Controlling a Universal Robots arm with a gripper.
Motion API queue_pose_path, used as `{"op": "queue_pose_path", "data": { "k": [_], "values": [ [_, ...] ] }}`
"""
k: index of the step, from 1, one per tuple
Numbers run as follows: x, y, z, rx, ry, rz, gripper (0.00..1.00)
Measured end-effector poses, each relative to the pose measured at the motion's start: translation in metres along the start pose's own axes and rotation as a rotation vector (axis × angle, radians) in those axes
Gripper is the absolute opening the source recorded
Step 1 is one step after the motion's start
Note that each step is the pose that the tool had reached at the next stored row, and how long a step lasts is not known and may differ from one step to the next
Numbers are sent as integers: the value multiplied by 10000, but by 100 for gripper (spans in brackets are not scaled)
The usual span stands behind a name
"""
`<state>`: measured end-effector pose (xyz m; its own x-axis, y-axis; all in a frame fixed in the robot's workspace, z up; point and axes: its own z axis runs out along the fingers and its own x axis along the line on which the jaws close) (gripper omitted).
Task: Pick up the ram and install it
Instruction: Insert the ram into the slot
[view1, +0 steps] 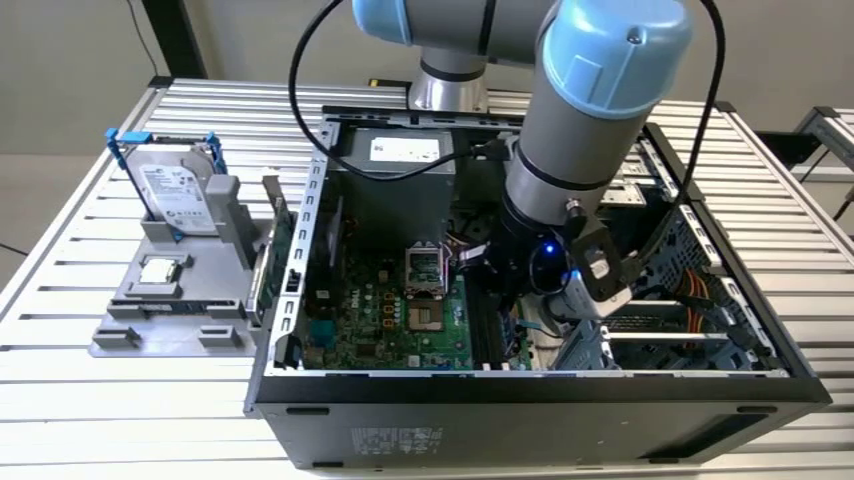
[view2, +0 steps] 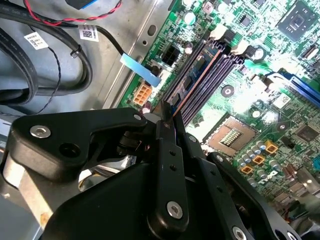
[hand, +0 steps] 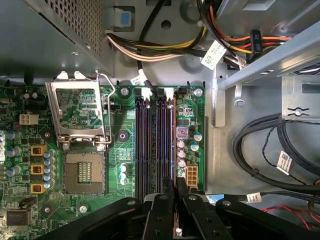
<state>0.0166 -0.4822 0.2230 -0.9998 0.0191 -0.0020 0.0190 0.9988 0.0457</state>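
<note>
The arm (view1: 587, 150) presents silver-grey tube sections with light-blue joint caps, black cables looped alongside, and a blue indicator light at the wrist; the gripper (view2: 167, 117) in both wrist views is matte black, with angular linkage plates fastened by silver screws.

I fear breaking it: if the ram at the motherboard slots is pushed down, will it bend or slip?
Probably stiff lengthwise: the ram looks like a thin flat board standing on edge. It may tilt sideways, since the gripper seems to pinch it near one end only. Likely light for its size, being so thin.
</note>
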Motion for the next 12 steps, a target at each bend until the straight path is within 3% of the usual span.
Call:
{"op": "queue_pose_path", "data": {
  "k": [12],
  "values": [
    [3,-8,44,2,2,-35,0]
  ]
}}
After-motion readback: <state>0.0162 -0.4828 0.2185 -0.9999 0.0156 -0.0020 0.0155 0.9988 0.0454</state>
